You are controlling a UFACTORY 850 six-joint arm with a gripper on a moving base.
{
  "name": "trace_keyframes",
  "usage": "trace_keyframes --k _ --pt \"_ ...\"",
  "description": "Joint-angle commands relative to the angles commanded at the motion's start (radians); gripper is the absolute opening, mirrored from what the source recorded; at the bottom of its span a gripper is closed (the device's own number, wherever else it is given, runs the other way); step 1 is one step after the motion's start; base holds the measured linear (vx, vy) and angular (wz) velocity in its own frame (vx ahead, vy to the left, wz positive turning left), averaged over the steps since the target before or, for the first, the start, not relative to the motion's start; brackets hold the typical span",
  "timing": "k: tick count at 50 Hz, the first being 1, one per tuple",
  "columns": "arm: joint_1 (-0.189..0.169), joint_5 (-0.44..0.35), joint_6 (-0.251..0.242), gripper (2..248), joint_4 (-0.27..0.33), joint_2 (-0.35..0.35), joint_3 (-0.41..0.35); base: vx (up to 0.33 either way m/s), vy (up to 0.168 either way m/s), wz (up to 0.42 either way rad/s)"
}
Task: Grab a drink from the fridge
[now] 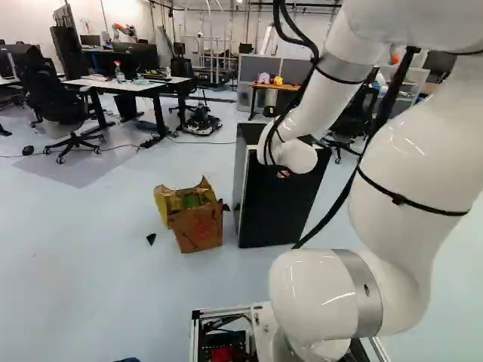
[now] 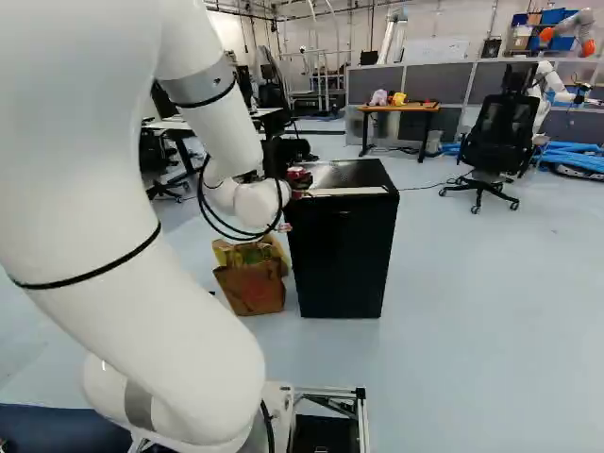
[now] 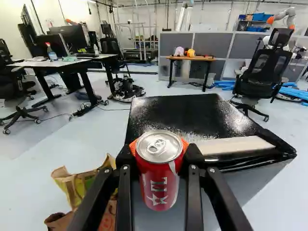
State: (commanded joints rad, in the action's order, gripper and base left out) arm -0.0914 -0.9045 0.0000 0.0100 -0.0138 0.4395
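Red can: I have the red can (image 3: 159, 178) between the fingers (image 3: 194, 156), lid up and looking upright; in the right base view it shows a little above the middle.
Gripper: my gripper (image 3: 160, 147) is clamped on the can from two sides, orange pads (image 3: 185, 144) against it near the lid.
Black fridge: the fridge (image 2: 342, 255) stands right of centre in the right base view; its door looks shut to me, and the can is close by its top edge.
Paper bag: the bag (image 1: 198, 226) sits just beside the fridge, left of centre in the left base view.
Step in hand: I judge the grab made, with only the carry-away left.
Next move: I'd hold this squeeze, lift slightly and draw back level, since a low path could knock the can on the fridge's edge.
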Motion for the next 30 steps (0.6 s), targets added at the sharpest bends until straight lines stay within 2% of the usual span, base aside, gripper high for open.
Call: trace_keyframes --k 30 --pt "0.056 0.020 0.000 99 -0.006 0.181 -0.217 0.000 0.000 0.000"
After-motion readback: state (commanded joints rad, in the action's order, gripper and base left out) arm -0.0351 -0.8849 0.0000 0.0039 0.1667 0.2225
